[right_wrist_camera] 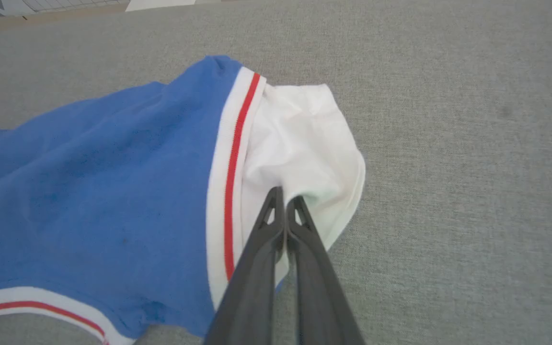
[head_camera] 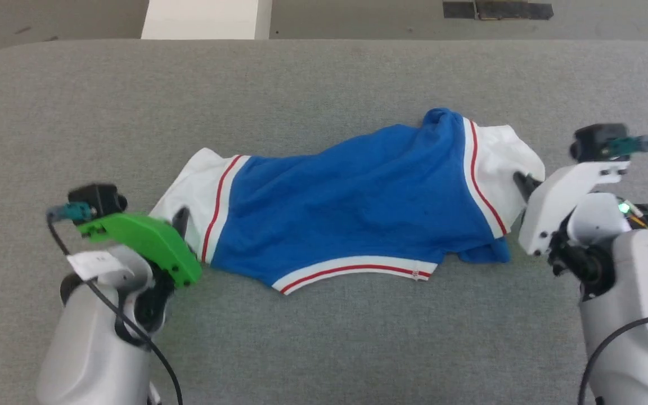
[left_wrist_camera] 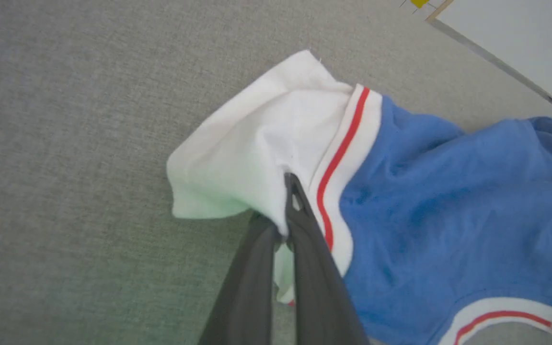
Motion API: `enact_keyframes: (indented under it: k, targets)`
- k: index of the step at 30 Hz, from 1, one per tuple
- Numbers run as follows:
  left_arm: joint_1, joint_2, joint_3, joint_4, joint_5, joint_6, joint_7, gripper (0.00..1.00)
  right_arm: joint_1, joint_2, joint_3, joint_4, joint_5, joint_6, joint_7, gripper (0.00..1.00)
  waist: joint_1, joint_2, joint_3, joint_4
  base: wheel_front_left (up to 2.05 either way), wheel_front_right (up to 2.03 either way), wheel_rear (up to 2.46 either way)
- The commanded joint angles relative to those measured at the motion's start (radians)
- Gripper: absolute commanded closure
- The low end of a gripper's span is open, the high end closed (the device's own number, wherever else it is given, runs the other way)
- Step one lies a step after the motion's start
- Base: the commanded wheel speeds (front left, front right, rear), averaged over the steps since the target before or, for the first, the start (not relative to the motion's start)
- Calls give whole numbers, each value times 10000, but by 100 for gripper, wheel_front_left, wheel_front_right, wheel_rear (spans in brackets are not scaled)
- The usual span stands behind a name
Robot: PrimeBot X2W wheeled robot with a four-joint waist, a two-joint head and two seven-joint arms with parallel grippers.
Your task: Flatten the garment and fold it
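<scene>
Grey padded table, white block past its far edge. Garment lies mid-table, a bit R of centre.

L side: L gripper is closed tight, pinching the white L sleeve near the red-striped seam. Blue body is between the arms, rumpled w/ slack ridges. Striped collar faces the robot, so the hem end prob. points away; no number seen. Near R corner is tucked under. R side: R gripper is also clamped shut, on the white R sleeve.

Long axis runs L–R, sleeve to sleeve, tilted slightly up toward the R.

Progress: early, I'd say. Both sleeves gripped, but cloth not yet taut or flat, and no fold made. Left to do: stretch out, smooth, then all folds.
</scene>
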Motion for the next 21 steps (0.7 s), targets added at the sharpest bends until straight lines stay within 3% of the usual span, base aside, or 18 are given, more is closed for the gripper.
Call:
enact_keyframes:
  k: [1,7,12,16,21]
  targets:
    - [-526,-14,124,-287,-236,-173,-30,100,-128,10,-142,-311,572,-15,187,100,0,0,-103,128,0,0,0]
    - [-2886,505,273,-765,-443,-359,710,100,-1744,-71,-600,-1589,2056,-15,1640,100,0,0,-19,195,0,0,0]
    - [-5365,1207,16,407,221,-122,1443,100,-4025,59,-1234,-1298,1879,-15,2655,100,0,0,536,55,0,0,0]
    - [-7474,1313,-38,1130,536,-8,1291,100,-6263,124,-1884,-572,1474,-15,2548,100,0,0,1241,-2,0,0,0]
    - [-9730,1535,-235,1851,1187,-24,493,100,-8980,132,-1959,836,1489,-15,1277,100,0,0,1930,-70,0,0,0]
